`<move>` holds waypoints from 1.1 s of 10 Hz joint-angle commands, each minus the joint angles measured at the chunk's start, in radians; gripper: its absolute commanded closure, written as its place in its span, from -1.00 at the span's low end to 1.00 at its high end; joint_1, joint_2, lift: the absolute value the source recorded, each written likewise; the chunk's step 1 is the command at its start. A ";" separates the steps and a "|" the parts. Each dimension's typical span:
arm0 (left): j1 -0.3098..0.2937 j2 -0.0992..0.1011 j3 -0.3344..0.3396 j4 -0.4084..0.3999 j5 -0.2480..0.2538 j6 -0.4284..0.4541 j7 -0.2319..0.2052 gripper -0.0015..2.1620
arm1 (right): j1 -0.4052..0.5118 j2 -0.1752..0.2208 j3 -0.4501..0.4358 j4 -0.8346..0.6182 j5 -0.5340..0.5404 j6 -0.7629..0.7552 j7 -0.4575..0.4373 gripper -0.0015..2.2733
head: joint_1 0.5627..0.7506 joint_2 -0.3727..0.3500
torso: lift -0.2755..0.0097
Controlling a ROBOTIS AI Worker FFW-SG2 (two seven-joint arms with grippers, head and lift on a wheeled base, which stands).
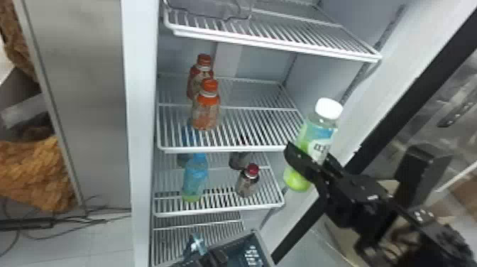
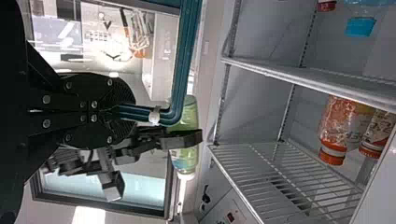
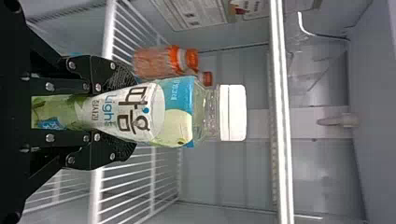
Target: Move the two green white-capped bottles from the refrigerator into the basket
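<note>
Bringing the green bottle [image 1: 317, 136] upright over the basket [image 2: 185, 60] before release looks wise; right pincer [image 1: 310, 156] pinches it, left pincer [image 2: 127, 112] clamps the basket.

In the head view, the bottom edge cuts off the basket [image 1: 263, 248] and the left gripper [image 1: 210, 258], beside a pale blue object [image 1: 196, 244] too blurred to identify. The right gripper [image 1: 309, 158] covers part of the green white-capped bottle [image 1: 319, 135], whose middle the basket's rim and that gripper partly hide in the left wrist view. On the shelves, the near orange-capped bottle [image 1: 206, 113] overlaps the far red-capped one [image 1: 199, 78], and the middle shelf [image 1: 227, 149] partly hides a far dark object [image 1: 238, 160] too blurred to name.
</note>
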 commanded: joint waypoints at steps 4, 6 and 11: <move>0.004 -0.001 0.005 0.000 -0.002 -0.002 -0.003 0.13 | 0.121 0.052 -0.026 -0.113 -0.079 0.212 0.000 -0.15 | 0.41 -0.94 | 0.90; 0.004 -0.001 0.005 0.000 -0.004 -0.002 -0.003 0.13 | 0.150 0.060 -0.008 -0.110 -0.139 0.310 -0.003 -0.15 | 0.41 -0.94 | 0.90; 0.004 -0.002 0.007 0.000 -0.006 -0.002 -0.003 0.12 | 0.192 0.055 0.052 -0.059 -0.287 0.425 -0.048 -0.15 | 0.41 -0.94 | 0.90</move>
